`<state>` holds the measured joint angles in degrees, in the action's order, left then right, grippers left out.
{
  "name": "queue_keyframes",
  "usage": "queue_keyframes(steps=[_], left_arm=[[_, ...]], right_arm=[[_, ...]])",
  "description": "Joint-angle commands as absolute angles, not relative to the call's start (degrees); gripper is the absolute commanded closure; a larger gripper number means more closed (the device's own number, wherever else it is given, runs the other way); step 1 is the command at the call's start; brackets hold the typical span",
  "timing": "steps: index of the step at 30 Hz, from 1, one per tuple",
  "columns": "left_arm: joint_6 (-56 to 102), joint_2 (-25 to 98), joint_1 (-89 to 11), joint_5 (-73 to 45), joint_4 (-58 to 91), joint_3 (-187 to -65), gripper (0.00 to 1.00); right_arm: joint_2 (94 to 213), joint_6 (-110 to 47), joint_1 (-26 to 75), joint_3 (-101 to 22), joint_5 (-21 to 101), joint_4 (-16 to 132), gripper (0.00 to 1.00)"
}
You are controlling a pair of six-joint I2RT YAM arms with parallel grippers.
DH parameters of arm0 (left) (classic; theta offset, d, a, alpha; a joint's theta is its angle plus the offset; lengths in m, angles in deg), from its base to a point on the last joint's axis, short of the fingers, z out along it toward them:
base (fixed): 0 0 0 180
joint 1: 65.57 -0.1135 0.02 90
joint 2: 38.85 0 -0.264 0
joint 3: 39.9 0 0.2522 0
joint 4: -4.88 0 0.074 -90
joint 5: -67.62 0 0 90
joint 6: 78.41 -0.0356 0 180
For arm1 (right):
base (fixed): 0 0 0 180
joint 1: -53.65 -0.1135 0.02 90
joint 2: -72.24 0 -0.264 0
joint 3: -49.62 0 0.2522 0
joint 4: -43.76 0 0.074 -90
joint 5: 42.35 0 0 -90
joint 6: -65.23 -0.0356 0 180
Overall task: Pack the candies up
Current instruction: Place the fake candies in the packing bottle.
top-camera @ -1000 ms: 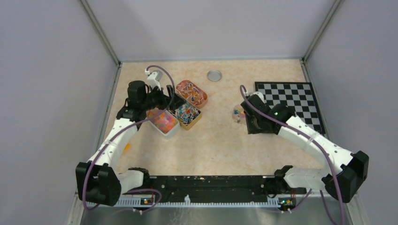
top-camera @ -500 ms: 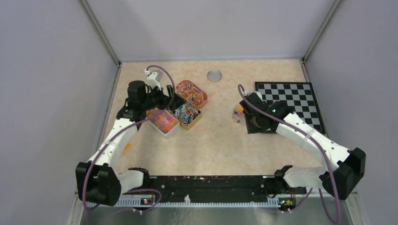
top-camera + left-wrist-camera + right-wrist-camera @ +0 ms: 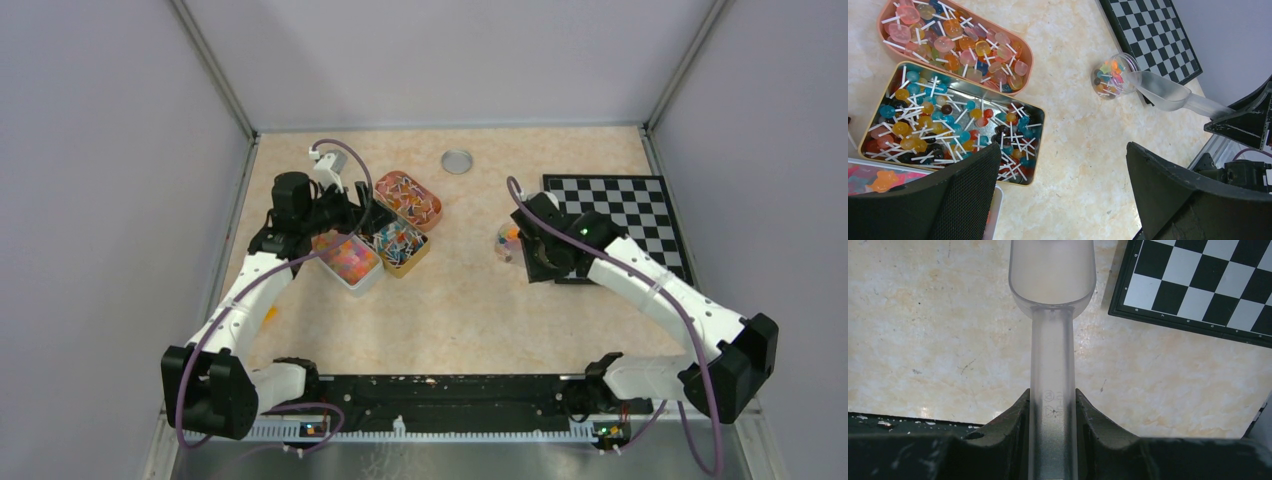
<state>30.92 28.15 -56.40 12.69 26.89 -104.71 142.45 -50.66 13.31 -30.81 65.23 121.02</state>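
Pinching scoop handle [image 3: 1053, 355], R pincer [image 3: 1053, 410] over beige marbled tabletop [image 3: 470, 300], grey walls [image 3: 450, 60] around; L pincer [image 3: 1063, 165] spread.

One oval orange tin [image 3: 1031, 70], one rectangular metal tin [image 3: 1041, 125], one white tray [image 3: 364, 286]. Both tins hold lollipops [image 3: 955, 47], too many to count. Same for the small candies [image 3: 347, 257] in the tray. One clear jar [image 3: 1126, 61], one clear scoop [image 3: 1168, 94], one checkerboard [image 3: 620, 215], one round metal lid [image 3: 457, 161].
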Motion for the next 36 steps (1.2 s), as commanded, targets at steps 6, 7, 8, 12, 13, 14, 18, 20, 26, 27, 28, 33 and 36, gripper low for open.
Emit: queue_keyframes(steps=[6,7,8,12,13,14,18,20,26,27,28,33,36], left_arm=[[29.87,27.36,-56.08,12.6,26.23,-104.73,0.01],[29.87,27.37,-56.08,12.6,26.25,-104.76,0.01],[29.87,27.34,-56.08,12.6,26.28,-104.8,0.01],[29.88,27.29,-56.08,12.51,26.29,-104.76,0.01],[29.81,27.29,-56.08,12.51,26.28,-104.73,0.01],[29.8,27.28,-56.09,12.48,26.23,-104.71,0.01],[29.58,27.28,-56.08,12.12,26.38,-104.77,0.01],[29.29,27.22,-56.08,11.63,26.81,-104.86,0.01],[28.86,26.91,-56.08,10.56,27.52,-105.08,0.01],[28.76,26.75,-56.08,10.2,27.54,-105.08,0.01],[28.59,26.7,-56.08,9.84,27.71,-105.08,0.01],[27.9,26.16,-56.08,7.81,28.25,-105.2,0.01],[27.07,25.26,-56.08,4.53,28.97,-105.11,0.01]], right_arm=[[142.54,-49.17,14.01,-34.26,65.09,121.99,1.0],[142.59,-49.12,14.13,-34.02,64.95,122.03,1.0],[142.56,-49.12,14.1,-33.87,64.76,122.03,1.0],[142.62,-48.83,14.18,-33.46,64.22,121.77,1.0],[142.7,-48.77,14.23,-33.57,64.1,121.81,1.0],[142.82,-48.73,14.27,-33.77,64.21,121.92,1.0],[142.49,-48.72,14.27,-35.75,65.67,122.59,1.0],[141.99,-48.51,14.27,-37.08,66.42,123.01,1.0],[139.75,-45.17,14.27,-39.31,67.52,123.37,1.0],[139.21,-44.15,14.27,-39.31,66.95,122.84,1.0],[138.55,-42.86,14.27,-39.18,66.19,122.11,1.0],[136.05,-41.68,14.21,-37.71,59.46,116.99,1.0],[135.13,-41.4,13.9,-35.87,56.69,113.67,1.0]])
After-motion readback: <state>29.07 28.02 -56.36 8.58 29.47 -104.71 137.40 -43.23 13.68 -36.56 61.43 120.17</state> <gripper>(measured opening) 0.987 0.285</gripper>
